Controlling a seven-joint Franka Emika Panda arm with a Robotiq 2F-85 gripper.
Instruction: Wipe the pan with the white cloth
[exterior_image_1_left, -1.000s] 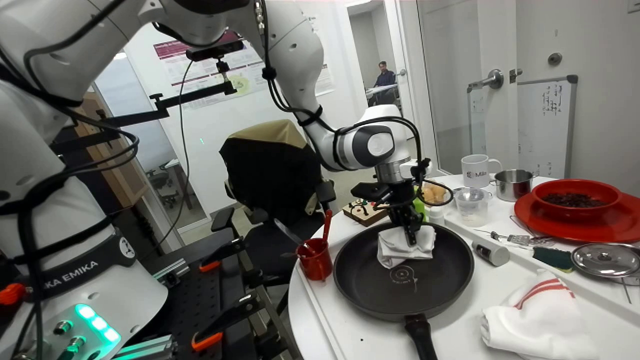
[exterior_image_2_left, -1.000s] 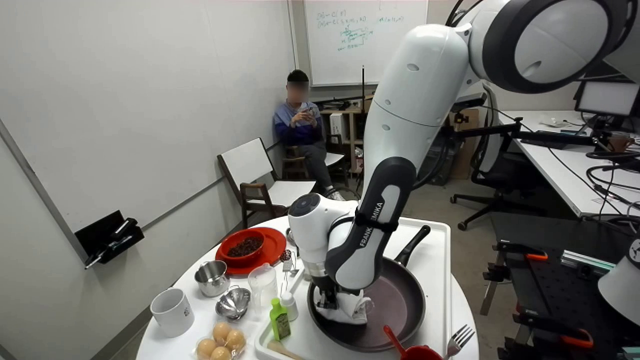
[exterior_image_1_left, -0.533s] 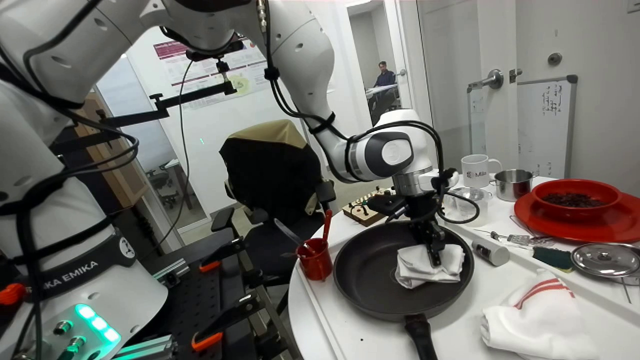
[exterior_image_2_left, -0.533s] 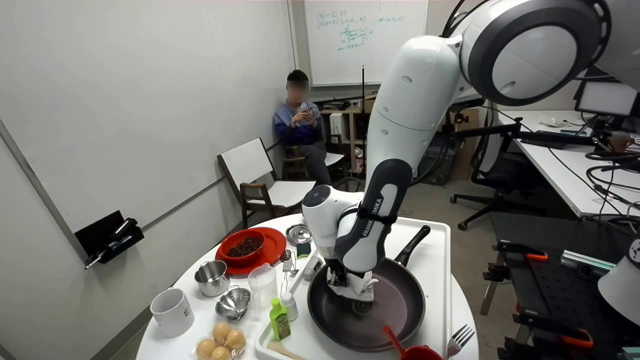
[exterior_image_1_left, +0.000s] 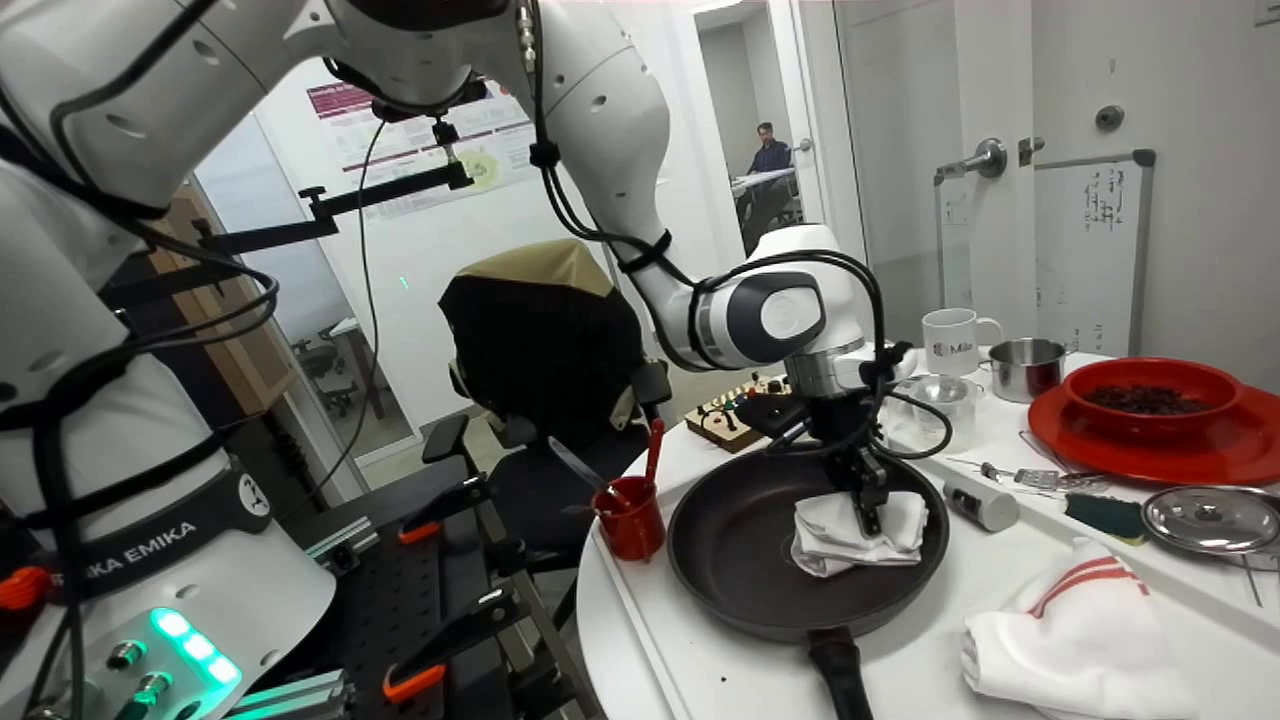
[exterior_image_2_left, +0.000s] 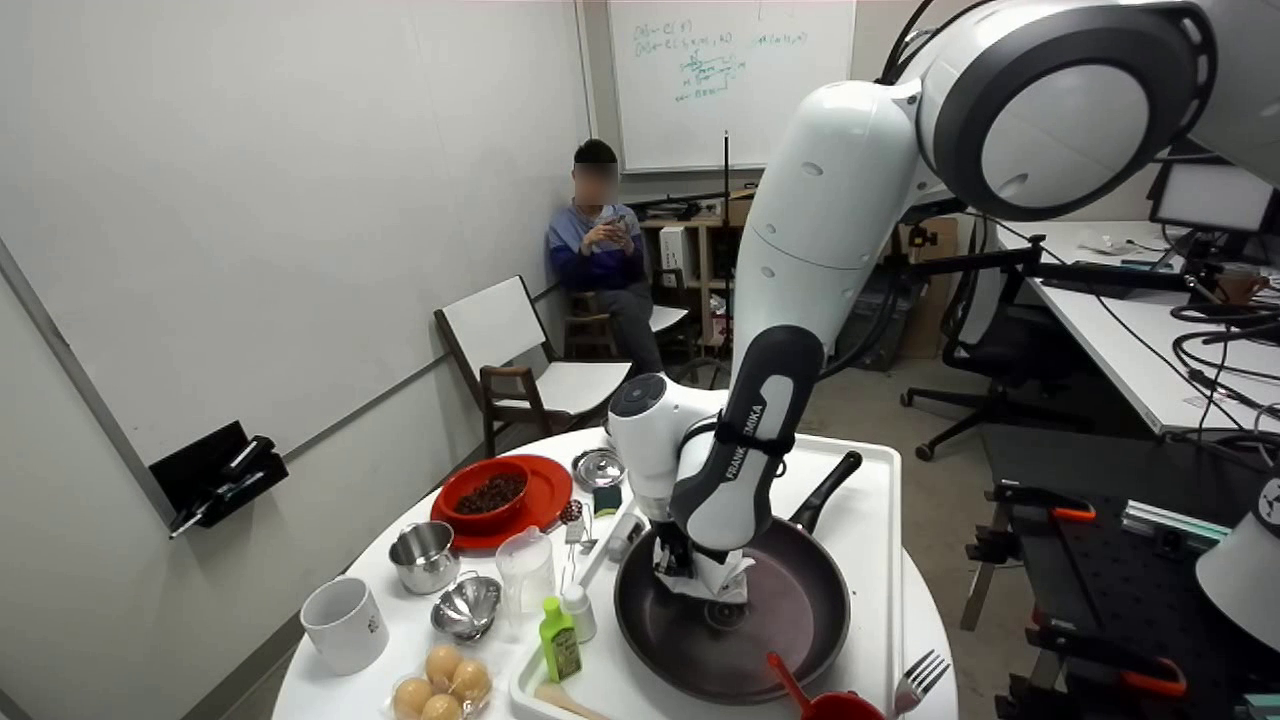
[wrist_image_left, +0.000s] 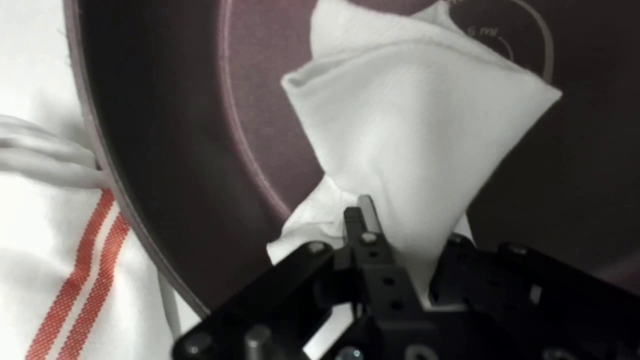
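Note:
The dark pan (exterior_image_1_left: 740, 570) sits on the table with its black handle (exterior_image_1_left: 842, 675) toward the camera in an exterior view. The pan shows also in an exterior view (exterior_image_2_left: 790, 620) and the wrist view (wrist_image_left: 170, 130). The folded white cloth (exterior_image_1_left: 840, 535) lies bunched on the pan's inner floor, near the wall; it also shows in an exterior view (exterior_image_2_left: 725, 580) and the wrist view (wrist_image_left: 410, 115). My gripper (wrist_image_left: 407, 232) is pinched around the cloth, fingers pointing down into the pan. The fingertip ends are partly hidden by cloth folds.
A red-striped white towel (exterior_image_1_left: 1080, 640) lies beside the pan. A red cup with utensils (exterior_image_1_left: 632, 525), a white-capped shaker (exterior_image_1_left: 985, 505) and a green bottle (exterior_image_2_left: 558, 640) stand close around it. The white tray (exterior_image_2_left: 880, 570) has a raised rim. A red bowl (exterior_image_2_left: 485, 495) stands farther off.
The gripper and cloth have slid across the pan floor, toward the shaker and handle side. Over the last half second they have hardly moved. The pan stays in place.

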